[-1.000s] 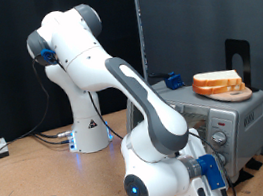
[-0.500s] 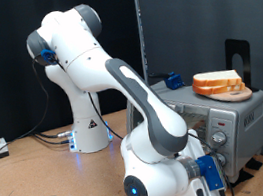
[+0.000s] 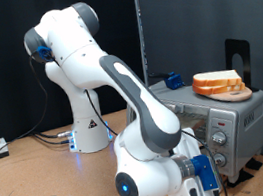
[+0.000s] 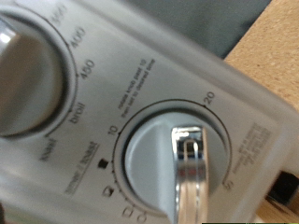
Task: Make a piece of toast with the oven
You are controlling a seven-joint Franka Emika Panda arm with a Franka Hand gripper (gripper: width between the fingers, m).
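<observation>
The gripper (image 3: 208, 178) sits low at the exterior view's bottom, against the front of the oven (image 3: 226, 120); whether its fingers are spread I cannot tell. Up close, a metal grip stands out on a timer knob (image 4: 168, 159) — two knobs show there. Farther back, a stack of bread slices (image 3: 217, 84) rests on the oven's top.

arm's lower end (image 3: 149, 171) now further from oven (image 3: 221, 118)

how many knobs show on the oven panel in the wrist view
2: one knob at the picture's centre with the timer scale, one knob cut off at the edge by temperature numbers. Others may be outside the frame.
</observation>
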